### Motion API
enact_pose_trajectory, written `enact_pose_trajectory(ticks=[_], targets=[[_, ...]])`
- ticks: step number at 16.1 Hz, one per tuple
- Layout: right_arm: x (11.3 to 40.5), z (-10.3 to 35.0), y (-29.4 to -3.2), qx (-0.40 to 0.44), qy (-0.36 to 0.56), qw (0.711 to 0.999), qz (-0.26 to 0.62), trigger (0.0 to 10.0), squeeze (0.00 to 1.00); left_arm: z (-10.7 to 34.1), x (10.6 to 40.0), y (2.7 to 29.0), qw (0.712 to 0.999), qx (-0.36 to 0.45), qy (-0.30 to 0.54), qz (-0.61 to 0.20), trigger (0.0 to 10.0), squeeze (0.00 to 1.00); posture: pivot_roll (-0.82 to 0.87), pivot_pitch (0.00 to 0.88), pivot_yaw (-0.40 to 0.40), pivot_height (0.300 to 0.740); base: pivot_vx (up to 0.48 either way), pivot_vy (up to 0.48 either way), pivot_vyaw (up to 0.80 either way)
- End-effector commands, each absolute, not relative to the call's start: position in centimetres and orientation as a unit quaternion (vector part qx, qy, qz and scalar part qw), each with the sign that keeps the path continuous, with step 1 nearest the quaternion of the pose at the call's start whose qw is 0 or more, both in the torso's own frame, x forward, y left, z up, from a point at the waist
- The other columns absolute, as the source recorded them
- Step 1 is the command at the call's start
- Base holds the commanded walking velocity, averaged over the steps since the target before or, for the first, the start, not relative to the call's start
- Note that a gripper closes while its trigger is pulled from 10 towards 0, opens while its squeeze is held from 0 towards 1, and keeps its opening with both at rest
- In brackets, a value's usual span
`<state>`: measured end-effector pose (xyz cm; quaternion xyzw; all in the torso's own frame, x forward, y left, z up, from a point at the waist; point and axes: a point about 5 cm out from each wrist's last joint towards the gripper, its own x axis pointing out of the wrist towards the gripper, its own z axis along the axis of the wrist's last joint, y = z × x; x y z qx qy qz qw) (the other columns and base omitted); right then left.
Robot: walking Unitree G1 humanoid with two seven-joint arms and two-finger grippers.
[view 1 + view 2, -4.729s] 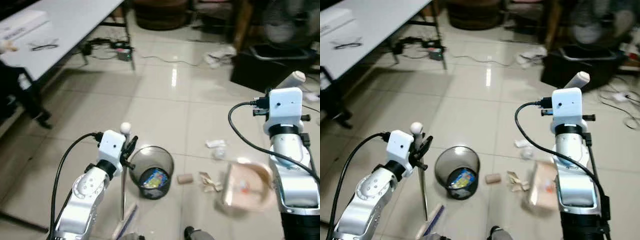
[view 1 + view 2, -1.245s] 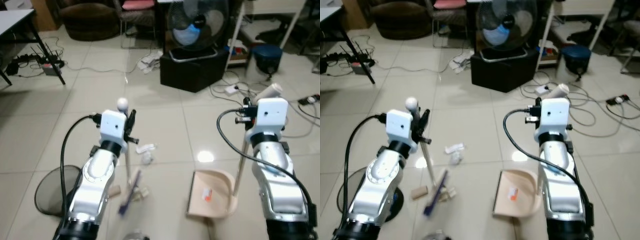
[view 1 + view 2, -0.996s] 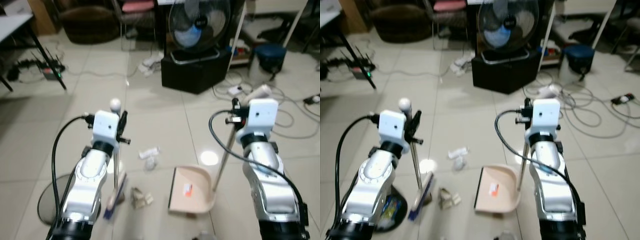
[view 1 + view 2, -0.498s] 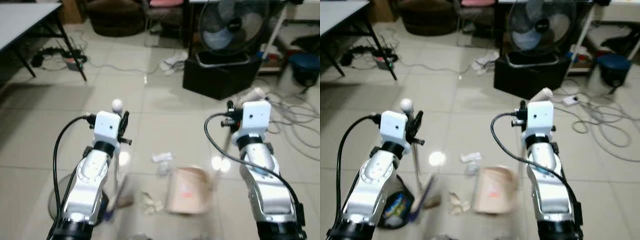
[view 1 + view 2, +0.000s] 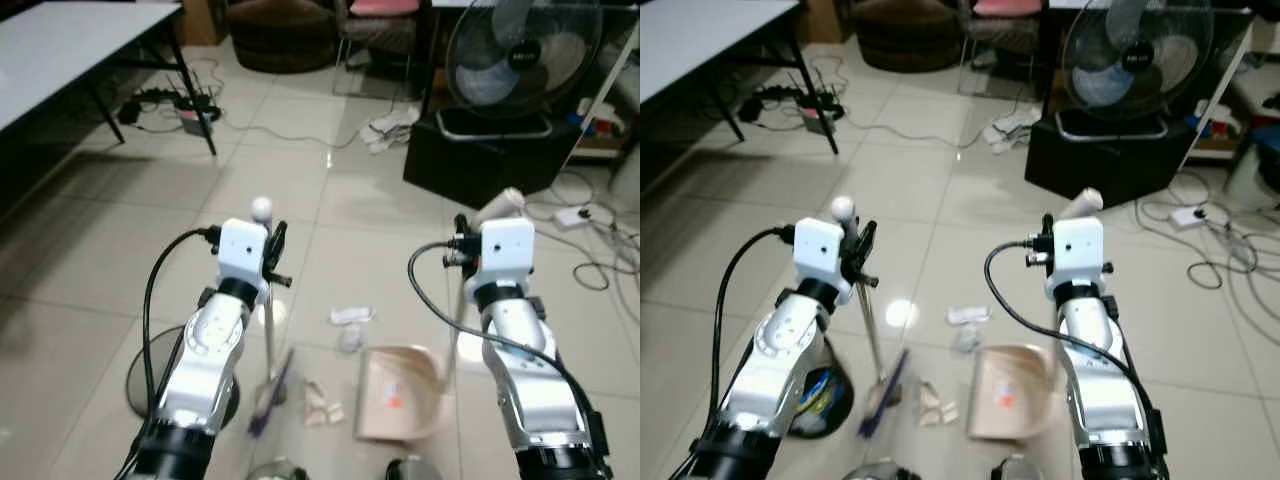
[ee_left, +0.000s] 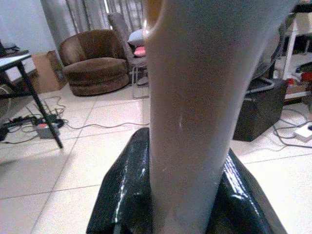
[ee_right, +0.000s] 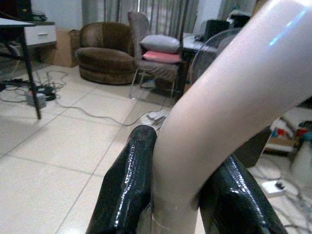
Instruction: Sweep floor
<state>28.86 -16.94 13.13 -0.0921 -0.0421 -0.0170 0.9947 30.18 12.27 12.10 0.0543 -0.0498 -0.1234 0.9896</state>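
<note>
The left gripper [image 5: 272, 252] is clenched on the broom [image 5: 270, 385] handle, and the right gripper [image 7: 180, 195] is clenched on the dustpan [image 5: 400, 405] handle. The dustpan rests on the floor [image 5: 120, 230]. Paper scraps [image 5: 322, 402] lie between brush and pan, others [image 5: 348, 322] just beyond, so most sweeping seems left.

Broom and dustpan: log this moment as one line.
left claw: shut on broom | right claw: shut on dustpan | scraps: between broom and dustpan | bin: beside left arm
</note>
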Motion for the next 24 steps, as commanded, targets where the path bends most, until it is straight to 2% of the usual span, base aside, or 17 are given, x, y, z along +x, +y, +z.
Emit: enact_pose_trajectory(ticks=[1,4,7,10,15,19,21,24], targets=[[29.3,13.5,-17.2,-0.109,-0.062,0.992,-0.018,10.0,0.0,12.9,30.6,12.1,0.988,0.055,-0.076,-0.12,10.0,0.0,-0.01,0.152,0.098,0.74,0.0,0.0,0.0],[29.9,13.2,-17.1,-0.123,-0.079,0.989,-0.023,10.0,0.0,12.5,30.7,11.8,0.988,0.056,-0.089,-0.115,10.0,0.0,-0.02,0.208,0.109,0.74,0.0,0.0,0.0],[30.7,13.5,-16.3,-0.142,-0.116,0.983,0.008,10.0,0.0,12.2,30.9,12.1,0.99,0.056,-0.109,-0.062,10.0,0.0,-0.03,0.267,0.102,0.74,0.0,0.0,0.0],[31.4,12.9,-15.5,-0.161,-0.136,0.977,0.04,10.0,0.0,11.6,31.1,12.0,0.988,0.082,-0.124,-0.031,10.0,0.0,-0.02,0.338,0.063,0.74,0.0,0.0,0.0],[32.3,12.3,-14.8,-0.168,-0.147,0.974,0.038,10.0,0.0,11.3,31.2,11.7,0.987,0.085,-0.133,-0.016,10.0,0.0,-0.01,0.4,0.071,0.74,0.0,0.0,0.0],[32.2,13.5,-14.8,-0.146,-0.176,0.974,0.014,10.0,0.0,11.8,30.8,10.6,0.988,0.05,-0.142,-0.041,10.0,0.0,-0.02,0.391,0.075,0.74,0.0,0.0,0.0],[31.2,14.0,-15.2,-0.134,-0.188,0.973,0.001,10.0,0.0,12.6,30.3,9.9,0.984,0.046,-0.159,-0.067,10.0,0.0,-0.03,0.36,0.061,0.74,0.0,0.0,0.0],[29.9,14.9,-15.7,-0.114,-0.203,0.972,-0.015,10.0,0.0,13.6,30.3,10.0,0.981,0.046,-0.178,-0.064,10.0,0.0,-0.04,0.313,0.058,0.74,0.0,0.0,0.0]])
